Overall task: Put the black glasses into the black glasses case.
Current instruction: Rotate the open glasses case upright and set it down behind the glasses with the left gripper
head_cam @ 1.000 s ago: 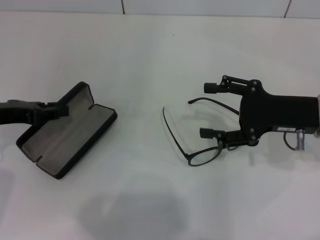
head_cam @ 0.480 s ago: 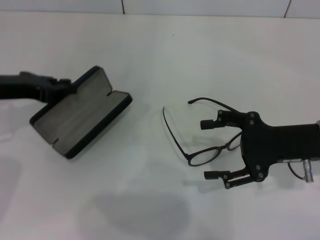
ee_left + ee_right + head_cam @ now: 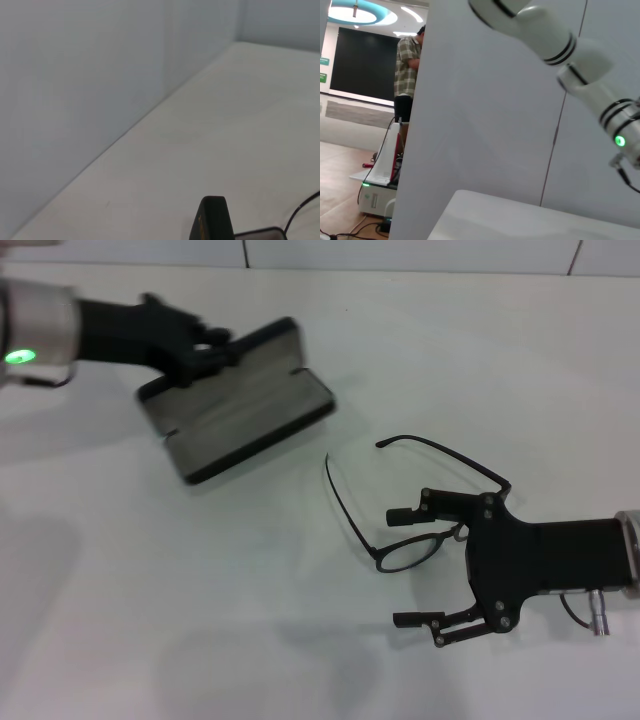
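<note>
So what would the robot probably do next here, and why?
Probably carry the black glasses case on to the right with the left gripper and set it down. The right gripper's fingers are open well above the black glasses, and the glasses lie on the table. The left gripper already holds the open black glasses case up.

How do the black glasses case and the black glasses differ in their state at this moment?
The black glasses case is held at its far rim by the left gripper, while the black glasses are not gripped: the right gripper is open above them. The case is a broad open box with grey lining; the glasses are a thin frame, temples unfolded. Both are black.
</note>
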Robot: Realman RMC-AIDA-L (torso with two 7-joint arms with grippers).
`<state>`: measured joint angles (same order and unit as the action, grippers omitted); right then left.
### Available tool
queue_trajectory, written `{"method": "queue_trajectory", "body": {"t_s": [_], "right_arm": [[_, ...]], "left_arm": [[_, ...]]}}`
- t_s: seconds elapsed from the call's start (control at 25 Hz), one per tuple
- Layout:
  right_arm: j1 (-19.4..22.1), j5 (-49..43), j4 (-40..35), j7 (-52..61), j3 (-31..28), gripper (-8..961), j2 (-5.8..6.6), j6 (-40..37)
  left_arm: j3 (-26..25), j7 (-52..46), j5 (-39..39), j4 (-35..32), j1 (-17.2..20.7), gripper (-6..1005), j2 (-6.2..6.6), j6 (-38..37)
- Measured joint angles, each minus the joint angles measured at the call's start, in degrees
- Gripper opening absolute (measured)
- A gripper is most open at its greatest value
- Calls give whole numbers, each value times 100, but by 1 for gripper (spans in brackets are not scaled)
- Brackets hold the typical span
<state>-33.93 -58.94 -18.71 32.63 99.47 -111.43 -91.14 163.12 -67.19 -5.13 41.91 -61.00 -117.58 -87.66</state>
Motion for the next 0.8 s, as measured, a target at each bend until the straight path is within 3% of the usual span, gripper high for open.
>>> {"method": "queue_trajectory", "body": {"t_s": [0.28, 0.8], "right_arm": [[201, 2, -33, -74, -8, 869, -36, 6], [411, 25, -55, -218, -86, 869, -52, -46]], "left_arm": [[0, 1048, 446, -396, -620, 194, -193, 371], [1, 1846, 483, -1388, -861, 194, -207, 1172]]}}
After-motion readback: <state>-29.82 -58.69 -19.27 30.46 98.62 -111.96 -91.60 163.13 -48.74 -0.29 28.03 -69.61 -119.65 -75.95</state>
